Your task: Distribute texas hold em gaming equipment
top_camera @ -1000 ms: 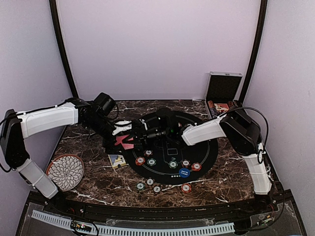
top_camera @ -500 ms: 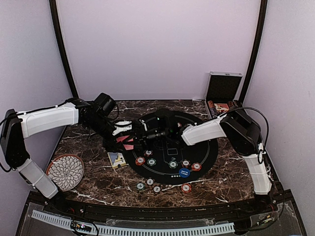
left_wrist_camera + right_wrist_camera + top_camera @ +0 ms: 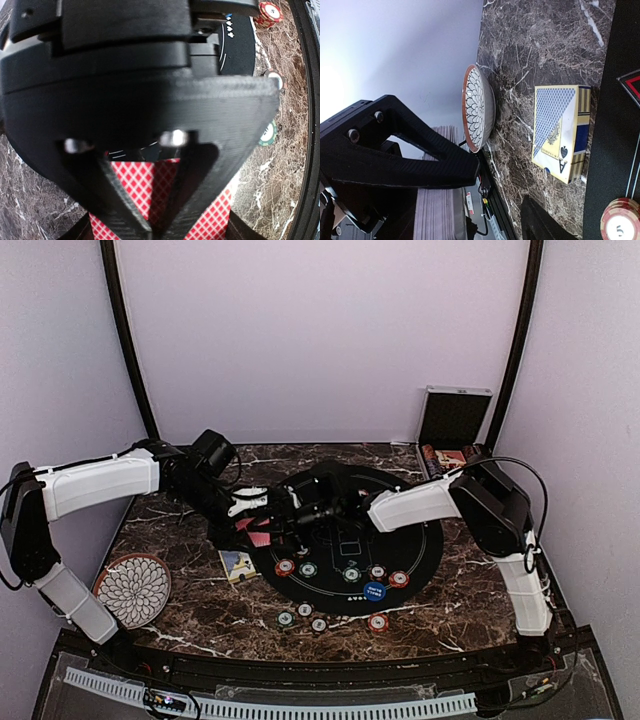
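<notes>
Lilac walls, dark marble table [image 3: 190, 615]. Far left: flower bowl [image 3: 133, 588]. Your left claw [image 3: 152, 230] pressed together, pinching red-backed cards [image 3: 135, 180] over mat's left edge. Blue card box [image 3: 238, 566] near it on marble. Your right claw [image 3: 503, 185] spread wide. Black round mat [image 3: 425, 540] carries chips [image 3: 286, 567], blue button disc [image 3: 374, 591]. Back right: open chip case [image 3: 455, 418].
</notes>
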`<action>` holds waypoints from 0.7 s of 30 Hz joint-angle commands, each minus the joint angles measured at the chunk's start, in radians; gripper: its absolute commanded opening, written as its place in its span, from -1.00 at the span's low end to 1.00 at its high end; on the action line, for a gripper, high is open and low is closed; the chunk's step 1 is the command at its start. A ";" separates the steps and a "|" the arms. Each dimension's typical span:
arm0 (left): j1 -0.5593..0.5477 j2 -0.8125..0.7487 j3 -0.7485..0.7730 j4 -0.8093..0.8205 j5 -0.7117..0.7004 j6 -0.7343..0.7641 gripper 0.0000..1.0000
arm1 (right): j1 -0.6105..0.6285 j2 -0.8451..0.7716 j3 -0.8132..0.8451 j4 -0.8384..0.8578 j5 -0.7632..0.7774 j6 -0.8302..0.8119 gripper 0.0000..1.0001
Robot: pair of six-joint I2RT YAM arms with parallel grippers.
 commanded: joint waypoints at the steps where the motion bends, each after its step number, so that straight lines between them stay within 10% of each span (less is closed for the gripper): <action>1: -0.003 -0.015 0.026 -0.030 0.028 -0.001 -0.50 | -0.004 0.015 0.048 0.000 0.014 -0.002 0.28; 21: -0.003 -0.008 0.027 -0.043 0.020 -0.020 -0.59 | -0.009 -0.015 0.017 -0.126 0.032 -0.085 0.05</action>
